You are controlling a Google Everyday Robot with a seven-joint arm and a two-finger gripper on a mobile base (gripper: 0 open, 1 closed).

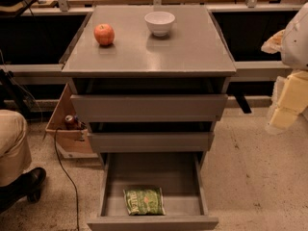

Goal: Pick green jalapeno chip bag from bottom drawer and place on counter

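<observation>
The green jalapeno chip bag [144,201] lies flat on the floor of the open bottom drawer [115,177], near its front wall. The counter [192,47] tops the grey cabinet above it. My gripper [287,105] shows as pale yellow blocks at the right edge of the view, under the white arm [297,37]. It is beside the cabinet and higher than the counter top, well above and to the right of the bag, and holds nothing.
A red apple [104,34] and a white bowl [160,22] stand on the counter's far part. Two drawers [149,107] above stick out slightly. A person's leg and shoe [19,177], a cable and a wooden box [65,124] with cans are on the left.
</observation>
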